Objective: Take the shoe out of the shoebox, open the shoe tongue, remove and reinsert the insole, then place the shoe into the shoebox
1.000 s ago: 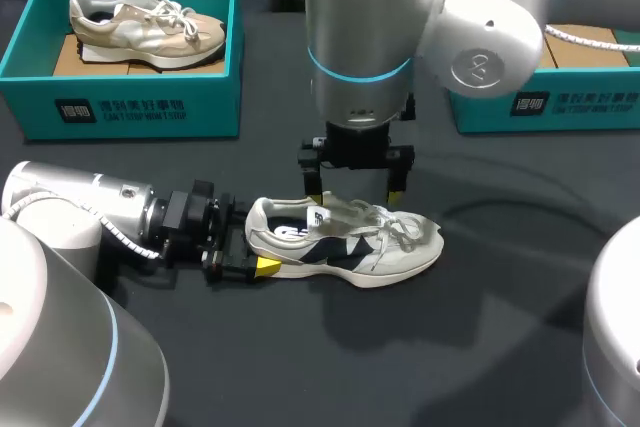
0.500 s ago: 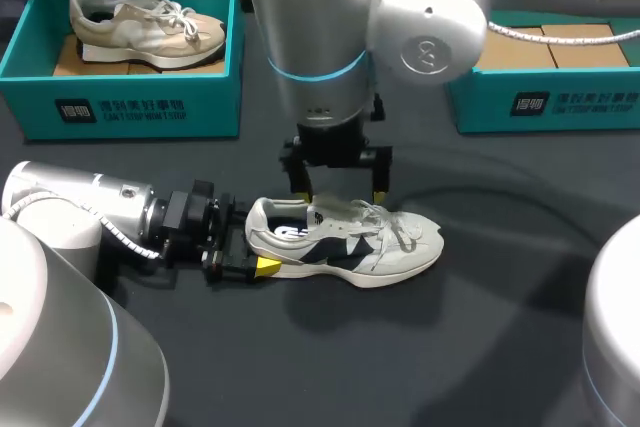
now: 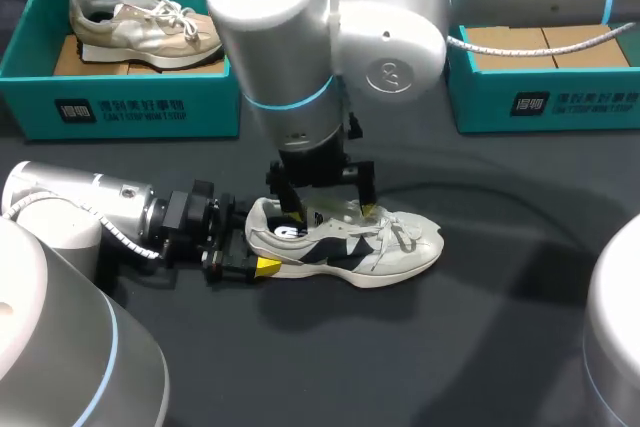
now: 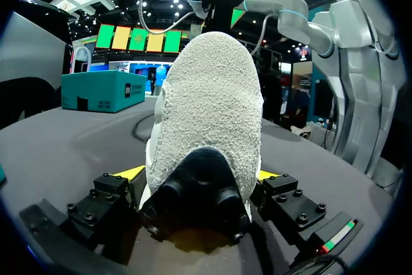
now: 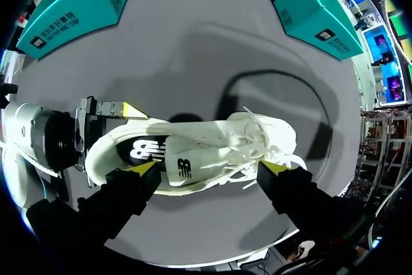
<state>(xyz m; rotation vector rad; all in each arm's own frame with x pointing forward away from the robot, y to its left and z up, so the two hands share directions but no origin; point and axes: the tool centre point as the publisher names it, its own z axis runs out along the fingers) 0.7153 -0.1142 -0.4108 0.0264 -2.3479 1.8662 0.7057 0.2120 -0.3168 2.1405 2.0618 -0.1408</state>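
A white and navy shoe (image 3: 350,244) lies on its sole on the dark table, toe to the right. My left gripper (image 3: 248,253) reaches in low from the left, shut on the heel (image 4: 209,140), one yellow tip at each side of it. My right gripper (image 3: 328,209) hangs straight down over the shoe's opening, open. Its yellow tips straddle the shoe (image 5: 193,159) lengthwise, one by the collar and one by the laces. Nothing is between the right gripper's (image 5: 210,167) fingers but the shoe's upper below them. The tongue is pulled up out of the laces.
A teal shoebox (image 3: 130,107) at the back left holds a beige shoe (image 3: 145,22). A second teal shoebox (image 3: 545,97) stands at the back right, with cardboard showing inside. The table in front of the shoe is bare dark cloth.
My right arm has swung left and come down, bringing its open fingers from behind the shoe to right over its opening. The left gripper and shoe have not moved.
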